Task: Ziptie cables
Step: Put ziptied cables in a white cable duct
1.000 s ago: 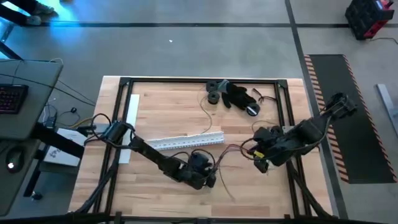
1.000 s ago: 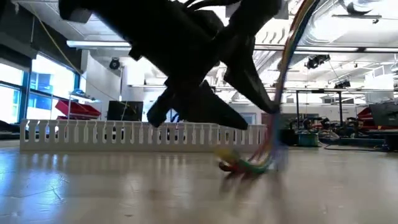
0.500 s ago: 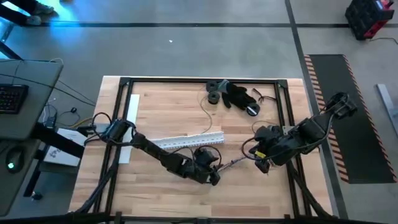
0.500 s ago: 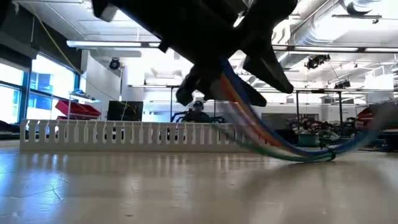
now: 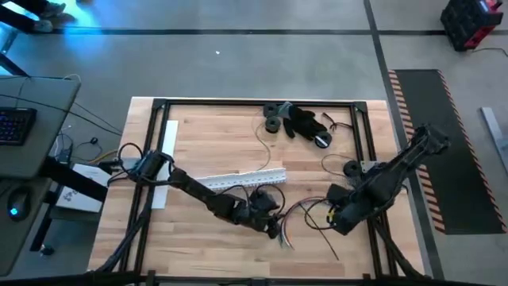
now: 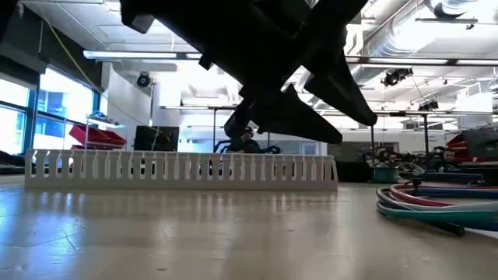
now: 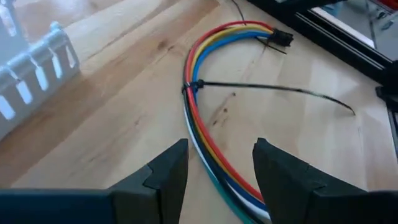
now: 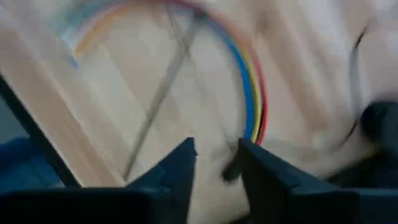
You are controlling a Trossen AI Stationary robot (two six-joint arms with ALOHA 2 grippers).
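From above, the wooden table (image 5: 198, 151) shows a pale, grained butcher-block top inside a black metal frame. The cables (image 5: 305, 213) lie loose on it between the two arms, near the front edge. The left gripper (image 5: 274, 229) hangs over their left end; the right gripper (image 5: 337, 221) sits just right of them. One long white slotted strip (image 5: 236, 180) lies behind the left arm, and a second flat white strip (image 5: 165, 159) runs along the left frame. A black lumpy heap (image 5: 298, 121) with round parts rests at the far edge.

At table height, the cables (image 6: 440, 202) lie in curved, glossy strands at the right, flat on the wood. The slotted strip (image 6: 183, 167) stands as a row of white teeth across the middle. A dark arm fills the top.

From the left wrist, the left gripper (image 7: 217, 168) is spread wide, holding nothing, above the cables (image 7: 199, 106): red, yellow, blue, white and green strands curve together. One thin black zip tie (image 7: 267, 89) cinches them, its tail trailing free.

From the right wrist, the right gripper (image 8: 216, 165) has its fingers slightly apart, empty, with the cables (image 8: 249, 99) blurred beyond.

No writing is readable.
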